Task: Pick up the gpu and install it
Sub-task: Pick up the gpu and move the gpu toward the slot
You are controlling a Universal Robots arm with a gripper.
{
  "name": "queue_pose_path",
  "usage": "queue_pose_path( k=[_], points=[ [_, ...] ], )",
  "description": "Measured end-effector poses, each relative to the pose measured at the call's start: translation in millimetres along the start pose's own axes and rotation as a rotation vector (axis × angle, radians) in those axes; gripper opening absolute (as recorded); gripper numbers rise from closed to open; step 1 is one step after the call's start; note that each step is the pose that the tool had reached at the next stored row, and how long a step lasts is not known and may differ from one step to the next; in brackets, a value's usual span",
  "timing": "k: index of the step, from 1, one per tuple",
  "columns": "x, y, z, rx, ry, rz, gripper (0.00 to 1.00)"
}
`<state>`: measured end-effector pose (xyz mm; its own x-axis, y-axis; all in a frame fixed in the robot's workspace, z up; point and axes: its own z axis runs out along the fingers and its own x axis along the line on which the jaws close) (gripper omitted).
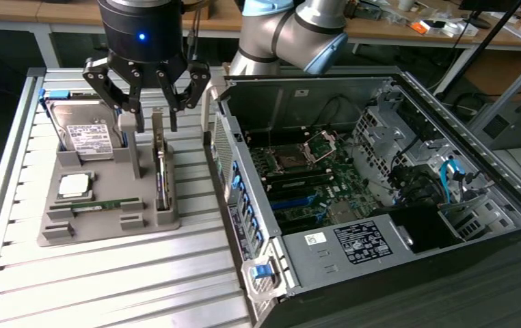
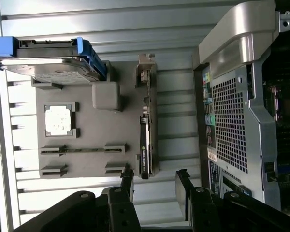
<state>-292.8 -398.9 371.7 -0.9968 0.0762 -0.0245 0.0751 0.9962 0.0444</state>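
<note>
- exterior view: the gpu stands edge-on in its slot at the edge of the grey fixture tray that faces the computer case. it has not been lifted.
- exterior view: the case lies open, and no card is seen seated over the motherboard. judgement: pick-up and installation are both outstanding.
- exterior view: the gripper hangs over the near part of the card with its fingers spread, one on either side of the card's top edge. nothing is clamped between them, and contact cannot be confirmed.
- exterior view: the arm reaches in from behind the case, wrist pointing straight down.
- wrist view: the gpu sits as a narrow dark strip in the tray, its silvery bracket at the far end.
- wrist view: the gripper fingers stand wide apart in line with the card, empty.
- wrist view: the hard drive, processor chip and memory stick sit in their seats, well clear of the fingers.
</note>
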Motion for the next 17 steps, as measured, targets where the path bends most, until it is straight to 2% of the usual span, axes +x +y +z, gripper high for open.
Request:
queue_pose_path(
  k=[17],
  points=[
    [0.4, -0.3, 5.9, 0.0001, 0.0, 0.0, 0.48]
  ],
)
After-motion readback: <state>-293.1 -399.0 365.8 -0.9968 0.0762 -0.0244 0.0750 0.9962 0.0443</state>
